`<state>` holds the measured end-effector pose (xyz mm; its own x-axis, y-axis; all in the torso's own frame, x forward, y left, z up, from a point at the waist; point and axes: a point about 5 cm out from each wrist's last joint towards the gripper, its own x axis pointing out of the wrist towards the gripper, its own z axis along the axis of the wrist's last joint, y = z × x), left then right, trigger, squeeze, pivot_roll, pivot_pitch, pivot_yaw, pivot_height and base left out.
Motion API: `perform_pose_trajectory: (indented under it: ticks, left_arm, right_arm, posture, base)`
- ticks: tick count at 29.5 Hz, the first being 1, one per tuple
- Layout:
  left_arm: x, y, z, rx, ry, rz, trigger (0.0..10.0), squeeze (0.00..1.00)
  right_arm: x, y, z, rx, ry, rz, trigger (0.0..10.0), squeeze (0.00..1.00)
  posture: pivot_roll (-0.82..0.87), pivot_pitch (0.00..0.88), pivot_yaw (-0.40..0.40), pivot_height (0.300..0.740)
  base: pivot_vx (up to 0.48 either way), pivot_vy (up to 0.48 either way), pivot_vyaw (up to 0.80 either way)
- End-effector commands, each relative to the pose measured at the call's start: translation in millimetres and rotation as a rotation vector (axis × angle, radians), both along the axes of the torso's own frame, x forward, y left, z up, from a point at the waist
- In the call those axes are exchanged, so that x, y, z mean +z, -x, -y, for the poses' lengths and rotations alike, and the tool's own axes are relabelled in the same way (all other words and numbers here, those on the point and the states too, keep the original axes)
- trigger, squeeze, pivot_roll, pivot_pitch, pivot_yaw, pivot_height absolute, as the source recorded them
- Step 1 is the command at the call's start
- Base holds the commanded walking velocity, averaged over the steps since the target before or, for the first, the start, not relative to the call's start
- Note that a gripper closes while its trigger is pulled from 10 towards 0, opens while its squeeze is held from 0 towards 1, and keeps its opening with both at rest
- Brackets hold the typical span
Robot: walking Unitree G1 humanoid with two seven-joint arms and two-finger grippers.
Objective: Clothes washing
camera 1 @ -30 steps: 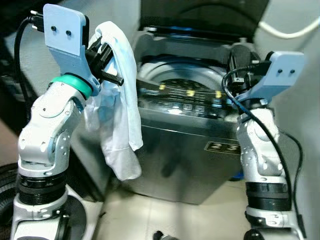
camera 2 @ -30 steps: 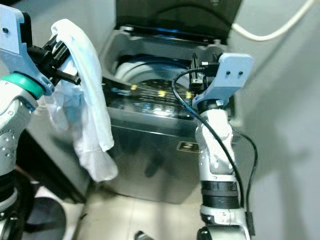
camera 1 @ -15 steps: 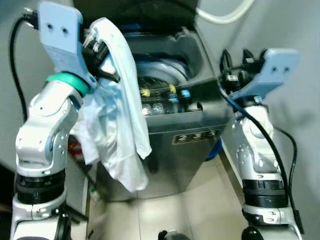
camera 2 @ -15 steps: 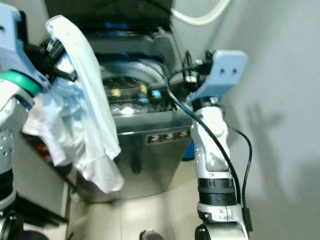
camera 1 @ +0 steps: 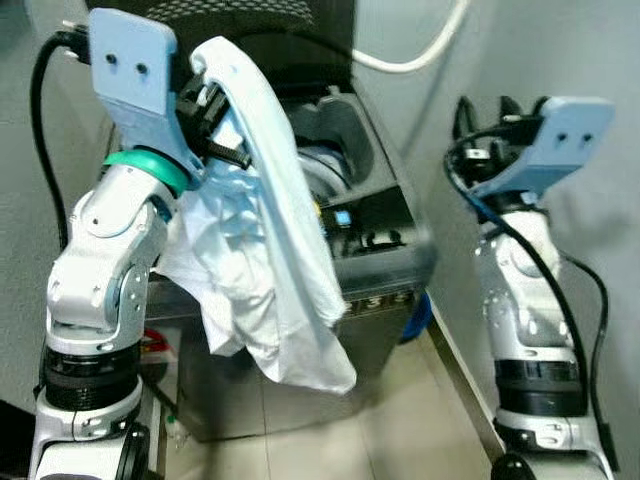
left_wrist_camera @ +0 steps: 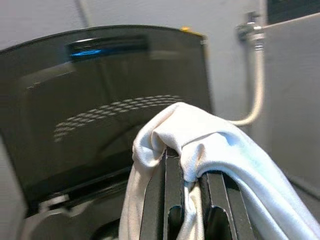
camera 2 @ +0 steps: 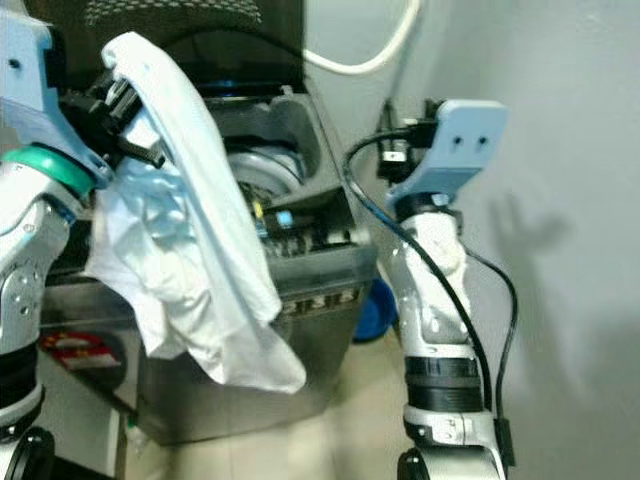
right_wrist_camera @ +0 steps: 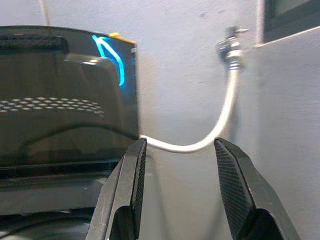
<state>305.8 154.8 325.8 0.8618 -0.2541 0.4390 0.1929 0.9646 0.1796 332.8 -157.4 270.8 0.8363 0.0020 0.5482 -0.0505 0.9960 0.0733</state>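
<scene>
Left wrist view: white garment point(left_wrist_camera: 210, 145) pinched in left end effector point(left_wrist_camera: 187, 205).

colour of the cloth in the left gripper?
White, with a faint pale-blue tint; the cloth shows best in the right eye view.

A small plate point(camera 1: 378, 300) on the washer point(camera 1: 390, 262) front carries pale digits, partly hidden by cloth point(camera 1: 270, 250); "3 3" shows, too blurred to be sure.
</scene>
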Motion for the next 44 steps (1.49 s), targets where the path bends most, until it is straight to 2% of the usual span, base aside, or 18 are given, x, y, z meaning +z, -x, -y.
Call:
perform_pose_trajectory:
  ticks: [1, 4, 20, 25, 28, 29, 32, 35, 36, 37, 39, 40, 41, 42, 43, 44]
  left_arm:
    - [3.2, 1.8, -3.7, 0.018, -0.001, 0.025, 10.0, 0.00]
    - [3.1, 1.8, -3.6, 0.019, -0.001, 0.025, 10.0, 0.00]
    - [2.6, 3.4, 0.9, -0.018, 0.013, 0.014, 10.0, 0.00]
    - [11.1, 7.1, 0.2, -0.022, 0.035, 0.079, 10.0, 0.00]
    - [19.4, 10.9, 1.3, 0.045, -0.048, 0.194, 10.0, 0.00]
    - [19.4, 10.9, 1.3, 0.045, -0.048, 0.194, 10.0, 0.00]
    - [28.2, 11.5, 0.5, 0.113, -0.113, 0.290, 10.0, 0.00]
    - [49.0, 10.8, 1.6, 0.206, -0.262, 0.470, 10.0, 0.00]
    - [64.6, 10.3, 2.7, 0.275, -0.366, 0.596, 10.0, 0.00]
    - [64.6, 10.3, 2.7, 0.275, -0.366, 0.596, 10.0, 0.00]
    - [92.6, 10.8, 0.6, 0.393, -0.489, 0.783, 10.0, 0.00]
    - [92.6, 10.8, 0.6, 0.393, -0.489, 0.783, 10.0, 0.00]
    - [105.5, 11.4, -2.3, 0.450, -0.522, 0.859, 10.0, 0.00]
    - [105.5, 11.4, -2.3, 0.450, -0.522, 0.859, 10.0, 0.00]
    - [110.5, 3.8, -5.4, 0.433, -0.506, 0.811, 10.0, 0.00]
    - [102.2, -20.2, -9.1, 0.289, -0.370, 0.531, 10.0, 0.00]
  right_arm:
    - [-0.8, -0.4, -4.2, 0.014, 0.003, -0.001, 10.0, 0.00]
    - [-0.9, -0.4, -4.1, 0.014, 0.003, -0.001, 10.0, 0.00]
    - [-1.9, -0.2, -4.3, 0.014, 0.003, -0.004, 10.0, 0.00]
    - [-1.8, 0.4, -4.9, 0.019, 0.006, -0.002, 10.0, 0.00]
    - [1.4, 1.6, -9.9, 0.060, 0.008, 0.013, 10.0, 0.00]
    - [1.4, 1.6, -9.9, 0.060, 0.008, 0.013, 10.0, 0.00]
    - [5.4, 2.9, -13.9, 0.088, 0.012, 0.032, 10.0, 0.00]
    - [7.8, 3.3, -16.4, 0.111, 0.013, 0.043, 10.0, 0.00]
    - [10.1, 4.1, -19.6, 0.132, 0.015, 0.055, 10.0, 0.00]
    - [10.1, 4.1, -19.6, 0.132, 0.015, 0.055, 10.0, 0.00]
    - [13.9, 5.7, -24.4, 0.162, 0.023, 0.075, 10.0, 0.00]
    - [13.9, 5.7, -24.4, 0.162, 0.023, 0.075, 10.0, 0.00]
    - [15.4, 6.5, -25.6, 0.171, 0.024, 0.083, 10.0, 0.00]
    - [15.4, 6.5, -25.6, 0.171, 0.024, 0.083, 10.0, 0.00]
    - [16.5, 7.1, -26.0, 0.175, 0.024, 0.090, 10.0, 0.00]
    - [17.8, 8.2, -26.1, 0.178, 0.022, 0.097, 10.0, 0.00]
  posture:
    - [0.06, 0.017, 0.043, 0.740]
    - [0.06, 0.020, 0.042, 0.740]
    - [0.06, 0.024, 0.044, 0.740]
    - [0.06, 0.028, 0.043, 0.740]
    - [0.07, 0.028, 0.042, 0.740]
    - [0.07, 0.028, 0.042, 0.740]
    - [0.07, 0.031, 0.040, 0.740]
    - [0.07, 0.033, 0.034, 0.740]
    - [0.07, 0.033, 0.029, 0.740]
    - [0.07, 0.033, 0.029, 0.740]
    - [0.06, 0.033, 0.028, 0.740]
    - [0.06, 0.033, 0.028, 0.740]
    - [0.06, 0.033, 0.030, 0.740]
    - [0.06, 0.033, 0.030, 0.740]
    - [0.06, 0.033, 0.030, 0.740]
    - [0.06, 0.037, 0.034, 0.740]
  base:
    - [0.454, 0.000, 0.00]
    - [0.453, 0.000, 0.00]
    - [0.000, 0.000, 0.00]
    - [0.000, 0.000, 0.00]
    - [0.000, 0.000, 0.00]
    - [0.000, 0.000, 0.00]
    - [0.000, 0.000, 0.00]
    - [0.000, 0.000, 0.00]
    - [0.000, 0.000, 0.00]
    - [0.000, 0.000, 0.00]
    - [0.000, 0.000, 0.00]
    - [0.000, 0.000, 0.00]
    - [0.000, 0.000, 0.00]
    - [0.000, 0.000, 0.00]
    - [0.000, 0.000, 0.00]
    - [0.000, 0.000, 0.00]
